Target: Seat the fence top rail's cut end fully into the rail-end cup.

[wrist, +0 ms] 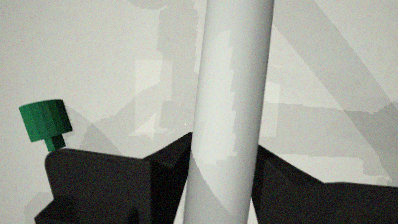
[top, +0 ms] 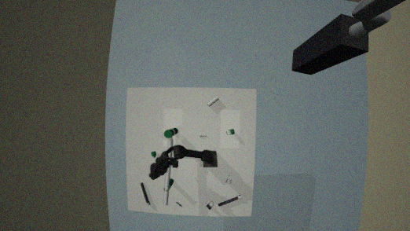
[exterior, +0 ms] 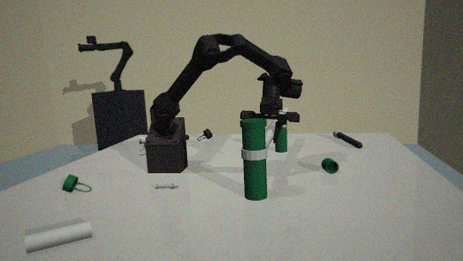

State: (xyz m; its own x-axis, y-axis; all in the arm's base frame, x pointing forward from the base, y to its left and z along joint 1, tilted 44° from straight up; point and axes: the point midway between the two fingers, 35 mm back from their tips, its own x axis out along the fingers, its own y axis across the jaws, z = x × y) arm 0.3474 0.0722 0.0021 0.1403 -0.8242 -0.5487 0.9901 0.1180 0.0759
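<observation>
The big green post (top: 169,133) (exterior: 255,177) stands upright. A pale brace band (exterior: 254,154) circles it somewhat above mid-height, below the post cap. The white rail (top: 167,196) (exterior: 270,130) (wrist: 232,75) runs from the small green post (top: 171,182) (exterior: 281,141) toward the big post. My gripper (top: 170,162) (wrist: 218,141) is shut on the rail between the two posts, with a finger on either side. The rail-end cup cannot be made out. The rail's end near the big post is hidden behind that post in the exterior view, so its seating cannot be told.
A loose green cup-shaped part (top: 153,154) (exterior: 330,165) (wrist: 46,120) lies beside the rail. A green cap with a ring (top: 230,132) (exterior: 71,183), a white tube (top: 213,102) (exterior: 58,236) and dark tubes (top: 145,193) (top: 228,200) lie farther off. The arm's base (exterior: 166,155) stands beside the rail.
</observation>
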